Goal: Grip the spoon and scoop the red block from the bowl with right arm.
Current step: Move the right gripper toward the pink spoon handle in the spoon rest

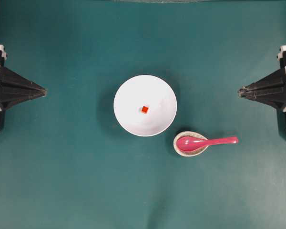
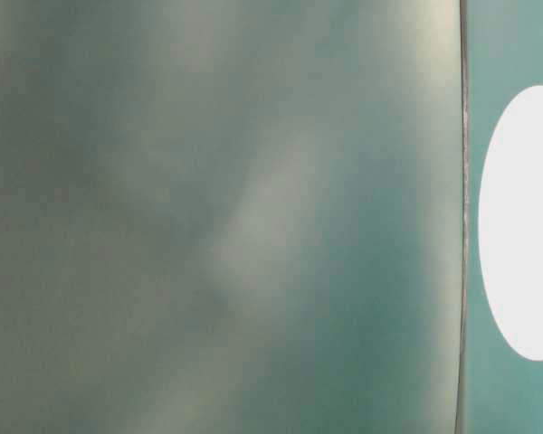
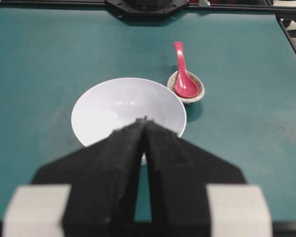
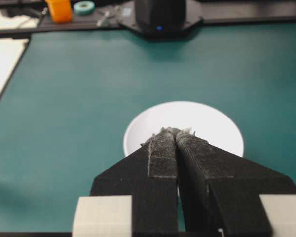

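Green cloth covers the whole table (image 1: 62,181), and we see it from above, flat and smooth.

Our right gripper (image 1: 240,91) sits far out at the right edge; its two black fingers (image 4: 160,163) come to a point with the tips pressed together, and nothing is between them; it hangs well apart from the dishes. Our left gripper (image 1: 44,90) sits at the left edge, just the same way; its fingers (image 3: 121,163) meet at the tips too, with only a thin slit lower down, and it holds nothing.

Nearest our right gripper is the spoon (image 1: 205,142); it is shiny pink-red; its scoop lies in a small speckled dish (image 1: 179,149), and its handle sticks out over the rim toward the right side of the table. The small dish stands just beside the bowl (image 1: 128,93), at its lower right in the view from above; we cannot tell if the two touch.

The bowl is big, round and white, and it stands in the middle of the table, between our two grippers. The red block (image 1: 145,109) lies inside it, near the middle of the bottom; it is tiny, much smaller than the spoon's scoop.

From the left wrist we see the bowl right past the fingertips, and the spoon beyond it. From the right wrist we see only the bowl past the fingertips. The table-level view is a blur of green, with a white oval at its right edge.
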Robot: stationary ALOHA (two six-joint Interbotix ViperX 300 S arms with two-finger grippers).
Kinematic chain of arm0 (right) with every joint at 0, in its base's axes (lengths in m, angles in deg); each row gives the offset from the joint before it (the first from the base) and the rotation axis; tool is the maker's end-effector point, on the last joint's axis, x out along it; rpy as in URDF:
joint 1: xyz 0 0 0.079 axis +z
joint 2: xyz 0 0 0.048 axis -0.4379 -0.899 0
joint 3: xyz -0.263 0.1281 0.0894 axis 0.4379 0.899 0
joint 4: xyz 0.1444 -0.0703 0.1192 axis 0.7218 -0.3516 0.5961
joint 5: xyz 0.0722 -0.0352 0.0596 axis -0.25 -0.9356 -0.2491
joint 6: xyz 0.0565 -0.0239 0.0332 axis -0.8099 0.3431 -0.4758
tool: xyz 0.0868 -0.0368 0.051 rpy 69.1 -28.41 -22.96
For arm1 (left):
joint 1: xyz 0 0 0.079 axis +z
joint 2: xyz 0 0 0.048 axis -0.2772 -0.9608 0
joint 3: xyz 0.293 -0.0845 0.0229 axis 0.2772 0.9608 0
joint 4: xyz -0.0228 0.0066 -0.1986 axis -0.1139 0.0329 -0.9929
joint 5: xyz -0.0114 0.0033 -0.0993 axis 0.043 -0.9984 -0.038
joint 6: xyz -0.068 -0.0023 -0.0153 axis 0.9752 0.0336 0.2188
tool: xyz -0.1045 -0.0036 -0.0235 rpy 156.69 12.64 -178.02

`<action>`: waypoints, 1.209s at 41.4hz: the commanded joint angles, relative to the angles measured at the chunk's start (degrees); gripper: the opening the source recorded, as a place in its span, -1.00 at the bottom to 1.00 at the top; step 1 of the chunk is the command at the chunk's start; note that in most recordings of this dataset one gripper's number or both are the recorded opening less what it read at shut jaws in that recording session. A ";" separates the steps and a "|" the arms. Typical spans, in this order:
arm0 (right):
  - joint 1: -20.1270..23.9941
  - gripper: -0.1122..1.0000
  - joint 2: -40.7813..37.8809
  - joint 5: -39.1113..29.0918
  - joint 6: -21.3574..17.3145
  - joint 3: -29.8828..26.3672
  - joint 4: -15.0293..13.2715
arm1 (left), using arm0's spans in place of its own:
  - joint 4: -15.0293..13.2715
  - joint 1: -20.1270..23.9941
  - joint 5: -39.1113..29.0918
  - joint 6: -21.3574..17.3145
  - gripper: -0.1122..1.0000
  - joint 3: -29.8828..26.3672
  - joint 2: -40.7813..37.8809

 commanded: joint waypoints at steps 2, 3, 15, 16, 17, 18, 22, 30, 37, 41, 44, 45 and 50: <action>0.09 -0.56 -0.62 0.18 -0.09 -1.41 0.18 | 0.26 0.09 0.18 -0.26 -0.74 -1.67 -0.35; 0.26 -0.49 -0.70 0.26 -0.09 -1.32 0.18 | 0.35 0.09 0.18 -0.26 -0.74 -1.67 -0.35; 0.97 -0.03 -3.69 0.44 -1.05 -0.26 1.85 | 0.44 0.09 0.18 -0.35 -0.74 -1.41 -1.32; 1.23 -0.03 -4.31 0.62 -1.23 -0.18 1.85 | 0.44 0.09 0.18 -0.35 -0.74 -1.41 -1.41; 1.41 -0.03 -4.57 0.79 -1.32 -0.09 1.85 | 0.44 0.09 0.18 -0.35 -0.74 -1.41 -1.41; 1.67 -0.02 -5.19 0.97 -1.32 0.09 1.85 | 0.44 0.09 0.18 -0.35 -0.74 -1.41 -1.41; 3.16 -0.02 -6.86 2.81 -1.41 0.88 1.93 | 0.44 0.09 -0.09 -0.35 -0.74 -1.41 -1.41; 6.15 -0.02 -8.79 11.25 -1.41 4.83 2.46 | 0.44 0.09 -1.49 -0.35 -0.74 -1.41 -1.41; 8.96 -0.02 -11.34 21.53 -1.49 10.02 6.06 | 0.53 0.09 -2.55 -0.35 -0.74 -1.32 -1.41; 10.81 -0.03 -13.71 26.72 -1.49 12.30 8.26 | 0.53 0.09 -2.90 -0.44 -0.74 -1.41 -1.41; 12.39 -0.03 -16.00 30.23 -1.49 13.71 10.20 | 0.53 0.09 -2.90 -0.44 -0.74 -1.32 -1.41; 12.83 -0.03 -16.79 31.20 -1.49 13.97 10.63 | 0.53 0.09 -2.99 -0.44 -0.74 -1.32 -1.41; 15.82 -0.03 -21.53 36.56 -1.41 15.12 12.83 | 0.53 0.09 -2.99 -0.44 -0.74 -1.32 -1.41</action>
